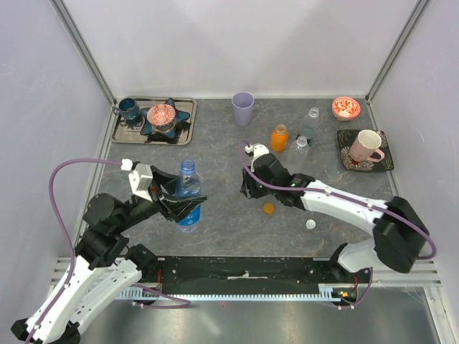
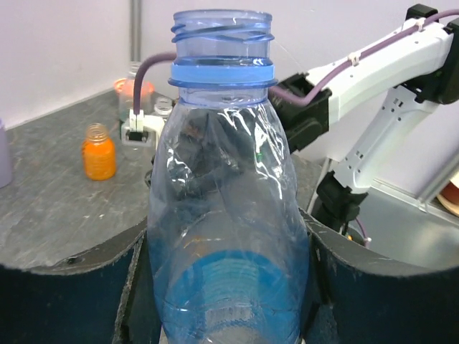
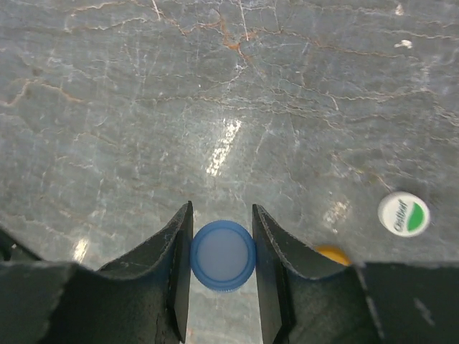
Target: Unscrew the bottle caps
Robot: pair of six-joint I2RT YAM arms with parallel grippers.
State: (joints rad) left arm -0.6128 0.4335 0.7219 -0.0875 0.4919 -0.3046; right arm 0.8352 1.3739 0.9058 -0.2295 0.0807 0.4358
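Grey tabletop: left pincer clamps blue bottle, right pincer pinches blue cap.

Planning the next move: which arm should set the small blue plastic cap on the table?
Right. The right pincer is shut on the small round blue plastic cap over the grey table; the left pincer holds the open blue plastic bottle.

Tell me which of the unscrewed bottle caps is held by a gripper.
The blue cap, pinched in the right gripper. The orange cap and the white cap with the green mark lie loose on the table, not held.
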